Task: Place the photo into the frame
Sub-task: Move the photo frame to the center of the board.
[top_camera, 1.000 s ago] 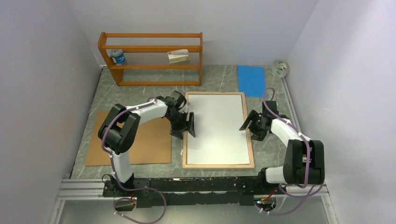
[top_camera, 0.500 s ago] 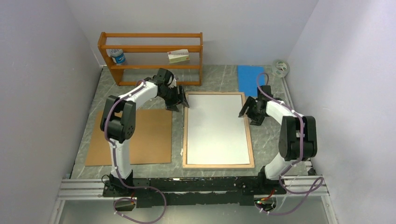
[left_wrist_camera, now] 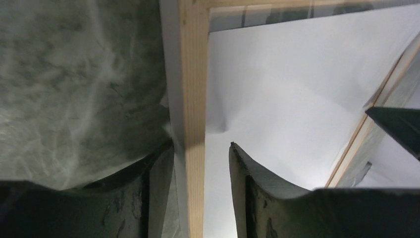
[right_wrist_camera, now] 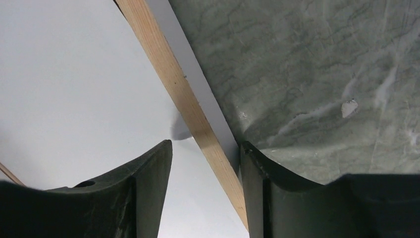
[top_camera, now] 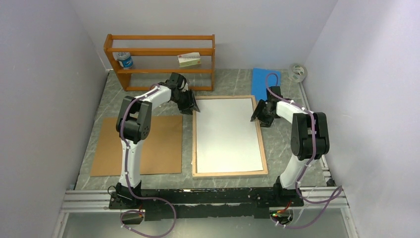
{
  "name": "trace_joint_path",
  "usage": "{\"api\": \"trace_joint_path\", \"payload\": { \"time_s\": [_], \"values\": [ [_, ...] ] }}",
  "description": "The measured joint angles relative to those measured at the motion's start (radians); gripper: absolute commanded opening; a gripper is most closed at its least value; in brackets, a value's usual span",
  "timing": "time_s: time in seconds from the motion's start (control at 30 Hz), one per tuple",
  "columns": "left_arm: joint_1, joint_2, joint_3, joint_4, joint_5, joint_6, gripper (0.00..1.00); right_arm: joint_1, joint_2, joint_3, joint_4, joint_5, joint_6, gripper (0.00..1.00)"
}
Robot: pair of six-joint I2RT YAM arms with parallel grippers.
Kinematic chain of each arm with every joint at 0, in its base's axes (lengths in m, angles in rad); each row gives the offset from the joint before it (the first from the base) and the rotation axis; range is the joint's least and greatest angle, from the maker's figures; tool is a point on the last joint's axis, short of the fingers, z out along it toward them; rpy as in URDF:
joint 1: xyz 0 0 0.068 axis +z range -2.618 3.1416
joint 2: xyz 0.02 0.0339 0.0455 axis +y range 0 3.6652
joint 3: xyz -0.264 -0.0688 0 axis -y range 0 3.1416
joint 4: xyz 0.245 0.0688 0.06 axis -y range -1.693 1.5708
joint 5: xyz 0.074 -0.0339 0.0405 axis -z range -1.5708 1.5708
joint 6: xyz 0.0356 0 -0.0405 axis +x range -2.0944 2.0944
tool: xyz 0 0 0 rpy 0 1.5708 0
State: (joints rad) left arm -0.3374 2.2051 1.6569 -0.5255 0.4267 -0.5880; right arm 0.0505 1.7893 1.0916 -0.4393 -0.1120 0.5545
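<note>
The frame [top_camera: 228,174] lies flat mid-table with its light wood reverse up. Inside it rests the photo [top_camera: 227,134], white reverse up. My left gripper [top_camera: 193,104] is at the frame's far left corner. In the left wrist view its gripper [left_wrist_camera: 201,145] is open and straddles the wood rail [left_wrist_camera: 194,74], with a gap on the photo [left_wrist_camera: 297,74] side. My right gripper [top_camera: 257,115] is on the right rail near the far end. In the right wrist view that gripper [right_wrist_camera: 206,144] is open astride the rail [right_wrist_camera: 163,64]; its outer finger is against the frame's edge, its inner finger over the photo [right_wrist_camera: 74,74].
A brown backing board [top_camera: 143,146] lies left of the frame. An orange shelf rack [top_camera: 161,52] at the back holds a can [top_camera: 125,60] and a small box [top_camera: 189,59]. A blue pad [top_camera: 266,84] and a tape roll [top_camera: 297,73] sit at the far right. Walls close in on both sides.
Both grippers have slid along the frame's long rails toward its far end and their jaws have narrowed. The frame has shifted slightly to the left.
</note>
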Motion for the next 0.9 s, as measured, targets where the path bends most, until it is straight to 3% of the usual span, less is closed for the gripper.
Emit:
{"api": "trace_joint_path", "payload": {
  "time_s": [0.2, 0.4, 0.5, 0.67, 0.9],
  "values": [
    [0.004, 0.010, 0.010, 0.033, -0.048, -0.032, 0.62, 0.005, 0.017, 0.012, 0.018, 0.003, 0.018, 0.49],
    [-0.001, 0.032, 0.060, 0.036, -0.105, -0.038, 0.68, 0.024, 0.029, 0.028, 0.030, 0.007, 0.025, 0.62],
    [-0.003, 0.034, 0.069, 0.039, -0.128, -0.036, 0.68, 0.036, 0.035, 0.047, 0.026, 0.021, 0.023, 0.66],
    [-0.007, 0.036, 0.073, 0.038, -0.144, -0.030, 0.62, 0.056, 0.044, 0.116, 0.004, 0.063, 0.008, 0.67],
    [-0.003, 0.038, 0.072, 0.045, -0.114, -0.025, 0.69, 0.076, 0.044, 0.235, -0.024, 0.113, -0.026, 0.63]
  ]
}}
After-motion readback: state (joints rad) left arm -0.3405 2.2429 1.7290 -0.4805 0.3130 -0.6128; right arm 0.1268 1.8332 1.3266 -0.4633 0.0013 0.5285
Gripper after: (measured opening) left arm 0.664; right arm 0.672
